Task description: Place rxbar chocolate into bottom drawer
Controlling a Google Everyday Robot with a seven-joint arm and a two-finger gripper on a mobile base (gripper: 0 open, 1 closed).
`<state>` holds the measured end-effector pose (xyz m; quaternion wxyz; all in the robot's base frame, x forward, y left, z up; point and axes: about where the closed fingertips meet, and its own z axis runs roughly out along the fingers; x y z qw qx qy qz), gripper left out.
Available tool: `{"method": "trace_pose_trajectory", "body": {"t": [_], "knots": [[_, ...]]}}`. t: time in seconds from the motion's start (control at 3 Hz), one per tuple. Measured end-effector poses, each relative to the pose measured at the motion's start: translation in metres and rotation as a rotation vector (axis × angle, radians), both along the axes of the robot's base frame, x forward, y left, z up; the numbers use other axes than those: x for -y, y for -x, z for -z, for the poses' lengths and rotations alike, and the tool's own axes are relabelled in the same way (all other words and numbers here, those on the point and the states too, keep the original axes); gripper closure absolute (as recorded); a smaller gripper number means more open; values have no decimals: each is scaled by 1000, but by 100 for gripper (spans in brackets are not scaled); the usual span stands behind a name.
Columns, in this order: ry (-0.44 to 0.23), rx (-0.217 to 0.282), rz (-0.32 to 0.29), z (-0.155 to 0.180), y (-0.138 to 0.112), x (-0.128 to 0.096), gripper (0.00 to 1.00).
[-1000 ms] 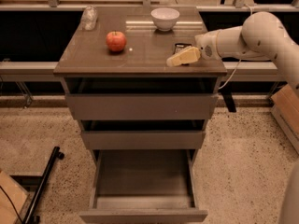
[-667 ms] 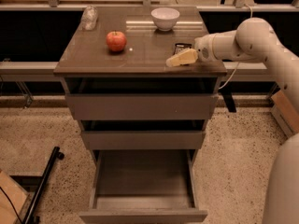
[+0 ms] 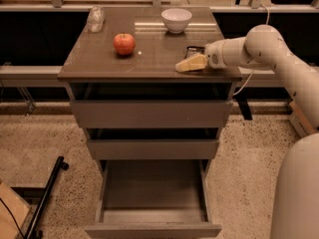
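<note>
- On the cabinet top point(image 3: 149, 59), at about 4 o'clock from its centre and near the right front corner, the gripper point(image 3: 191, 63) sits low over the surface. Its pale tip points toward 9 o'clock. Whether it is open or closed cannot be told.
- Rxbar point(image 3: 195, 50): a dark flat bar lying on the top, just beside the gripper at its 12 o'clock and close to the right edge. Whether the two touch cannot be told.
- Arm point(image 3: 261, 46): white, reaching in from 3 o'clock across the top's right edge, with a thin cable hanging below it.
- Apple point(image 3: 124, 43): red, stem up, at about 10 o'clock from the top's centre, well apart from the gripper and the rxbar.
- Bowl point(image 3: 176, 19): white, upright, at about 1 o'clock near the back edge, apart from the rxbar.
- Clear object point(image 3: 95, 19): a small transparent item at 11 o'clock, in the far left corner; its kind cannot be told.
- Bottom drawer point(image 3: 152, 193): the lowest and deepest, standing wide open toward 6 o'clock, its grey floor and both side walls in view.
- Upper drawers point(image 3: 149, 114): the two shallower ones, each standing slightly out, with a dark gap above its front panel.
- Floor point(image 3: 60, 143): speckled; a black pole point(image 3: 47, 195) lies slanted on it at 8 o'clock from the cabinet.
</note>
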<state>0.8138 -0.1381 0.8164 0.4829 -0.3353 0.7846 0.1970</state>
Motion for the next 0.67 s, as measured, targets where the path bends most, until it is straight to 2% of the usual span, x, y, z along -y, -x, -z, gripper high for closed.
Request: {"method": "trace_pose_trajectory", "body": {"t": [0.67], "knots": [[4,5,-8,-1,8,-8,65]]}}
